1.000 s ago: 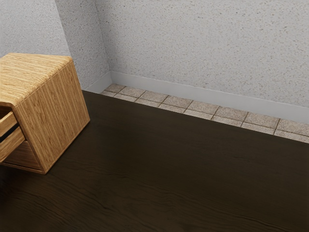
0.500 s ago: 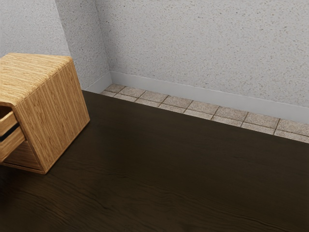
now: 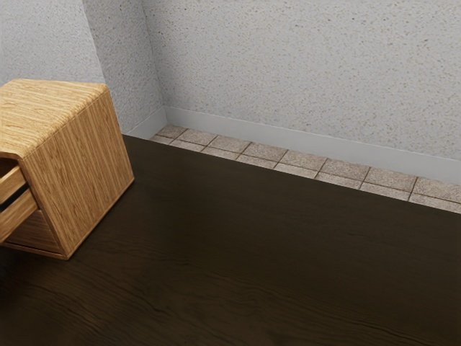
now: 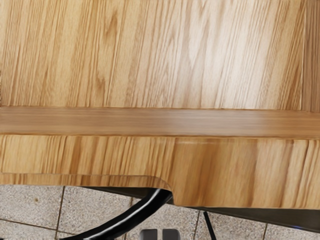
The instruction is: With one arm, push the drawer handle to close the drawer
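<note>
- The drawer [image 3: 20,216] is at the left edge of the exterior view, below mid-height, standing partly out of the wooden cabinet [image 3: 83,173].
- It points out of the cabinet toward the lower left of that frame; its long axis I cannot tell, since the frame's edge cuts it off. The visible side slants from lower left to upper right.
- The exterior view gives the cabinet's rounded top and plain side, the dark counter [image 3: 274,252] across the middle and bottom, and the speckled wall [image 3: 310,72] above.
- The wrist view gives a broad wooden panel [image 4: 150,55] across the upper part, with a smooth wooden strip [image 4: 160,122] running level below it, side to side.
- Also there: a curved black bar [image 4: 122,217], lower left of centre, over pale floor tiles [image 4: 95,207]. Whether it is the handle, I cannot tell.
- The tool [image 4: 160,234], bottom centre of the wrist view, is pressed nearly together, a thin gap between its tips.
</note>
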You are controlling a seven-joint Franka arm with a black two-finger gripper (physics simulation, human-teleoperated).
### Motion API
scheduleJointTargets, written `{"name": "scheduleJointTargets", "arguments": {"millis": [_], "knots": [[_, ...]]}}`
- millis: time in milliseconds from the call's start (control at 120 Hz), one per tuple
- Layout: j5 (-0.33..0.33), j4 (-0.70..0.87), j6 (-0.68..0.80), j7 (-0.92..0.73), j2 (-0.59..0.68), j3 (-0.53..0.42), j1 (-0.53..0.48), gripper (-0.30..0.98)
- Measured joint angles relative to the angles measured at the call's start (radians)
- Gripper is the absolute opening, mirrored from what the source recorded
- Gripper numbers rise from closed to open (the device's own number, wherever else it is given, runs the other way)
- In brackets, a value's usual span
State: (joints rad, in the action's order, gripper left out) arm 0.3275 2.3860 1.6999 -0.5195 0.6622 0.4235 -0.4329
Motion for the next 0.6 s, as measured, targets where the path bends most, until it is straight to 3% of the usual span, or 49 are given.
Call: {"name": "scheduleJointTargets", "arguments": {"millis": [600], "knots": [[-0.041,-0.055,0.058,0.049,-0.120,-0.015,-0.014,-0.10]]}}
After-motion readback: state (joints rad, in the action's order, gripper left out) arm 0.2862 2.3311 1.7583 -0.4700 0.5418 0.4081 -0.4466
